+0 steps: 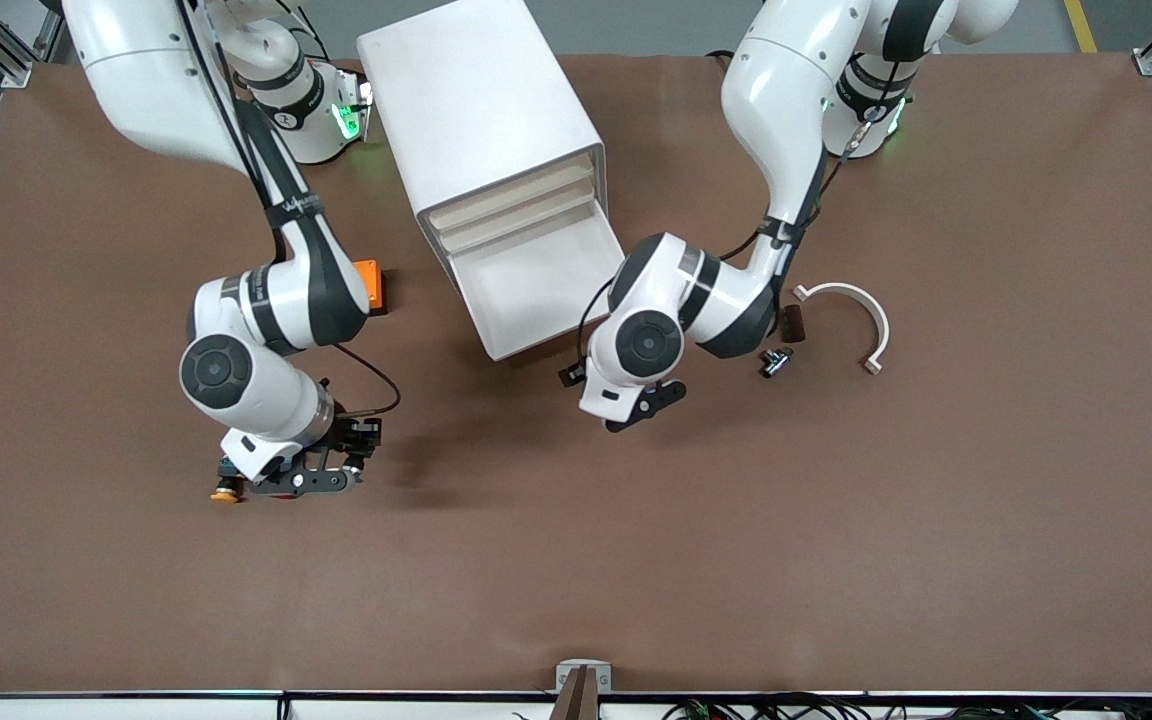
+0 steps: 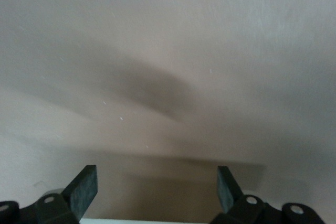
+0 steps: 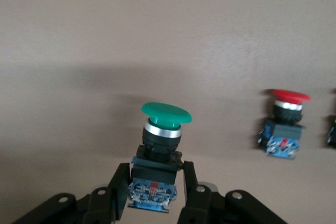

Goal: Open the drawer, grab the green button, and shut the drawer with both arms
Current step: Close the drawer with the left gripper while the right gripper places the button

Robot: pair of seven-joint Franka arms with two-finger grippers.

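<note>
Button (image 3: 160, 145), glossy green domed cap, blocky blue-black body.

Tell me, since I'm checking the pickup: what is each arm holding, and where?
Right gripper: green button, held by its blocky body. Left gripper: nothing.

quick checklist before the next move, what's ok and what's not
1. Green button gripped by right gripper: ok, fingers clamp its body.
2. Button out of the drawer: ok, it is held over the table.
3. Drawer shut: not ok, it stands pulled out of the cabinet.
4. Left gripper free to push: ok, open and empty.
5. Left gripper lined up with the drawer front: cannot tell.
6. Set-down spot free of the red button: cannot tell.
</note>
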